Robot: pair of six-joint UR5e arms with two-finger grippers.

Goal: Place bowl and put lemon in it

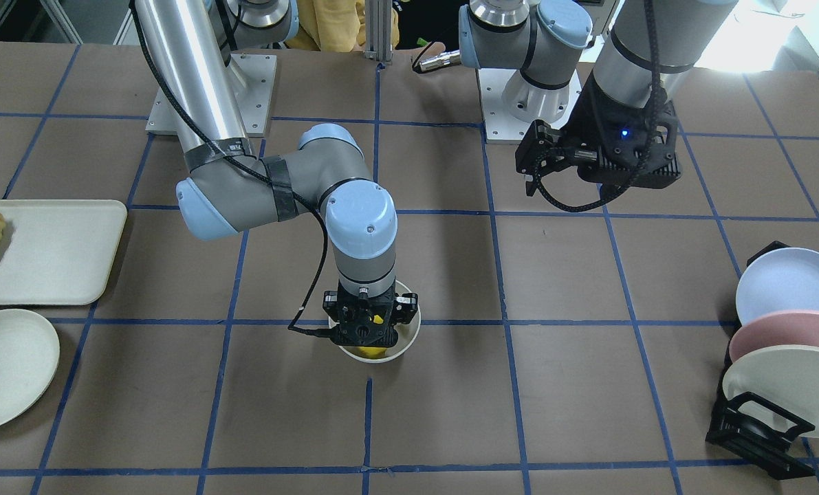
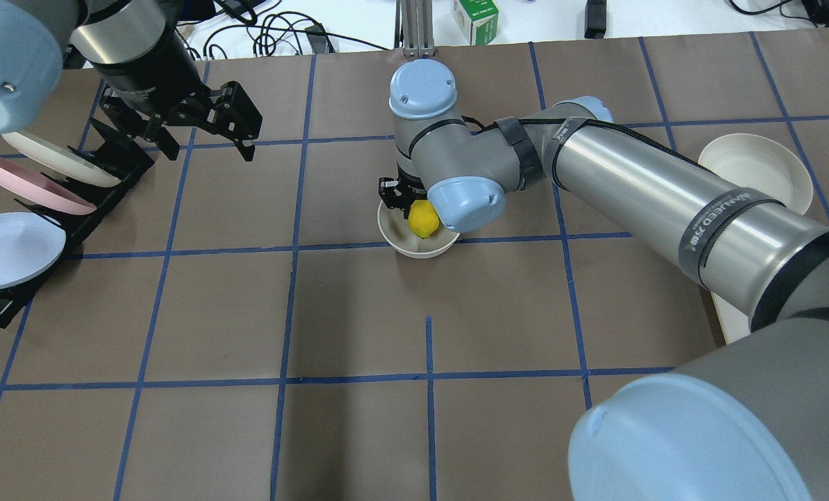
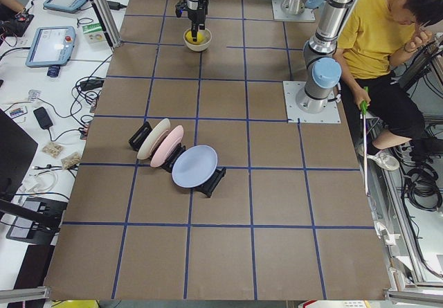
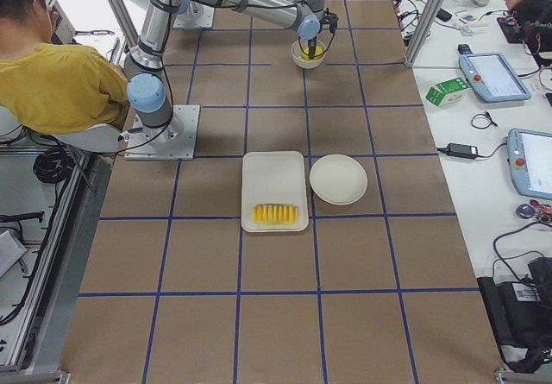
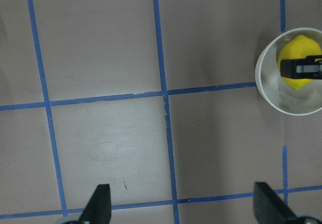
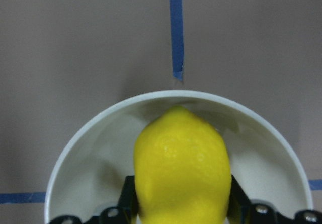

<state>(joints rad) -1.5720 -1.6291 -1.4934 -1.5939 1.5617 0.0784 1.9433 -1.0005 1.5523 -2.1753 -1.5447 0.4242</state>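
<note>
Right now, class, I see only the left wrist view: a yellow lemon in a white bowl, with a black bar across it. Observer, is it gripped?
Observer: Yes. The right tool has fingers touching both sides of the smooth yellow oval lemon, inside the deep off-white bowl.
Operator: Where's my left tool?
Observer: Open, above the brown table, beside a black rack of cream, pink and blue plates.

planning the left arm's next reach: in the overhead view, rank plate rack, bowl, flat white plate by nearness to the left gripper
From the left gripper:
1. plate rack, just beside it, at the view's left
2. bowl, mid-table, holding the lemon
3. flat white plate, far right side
</note>
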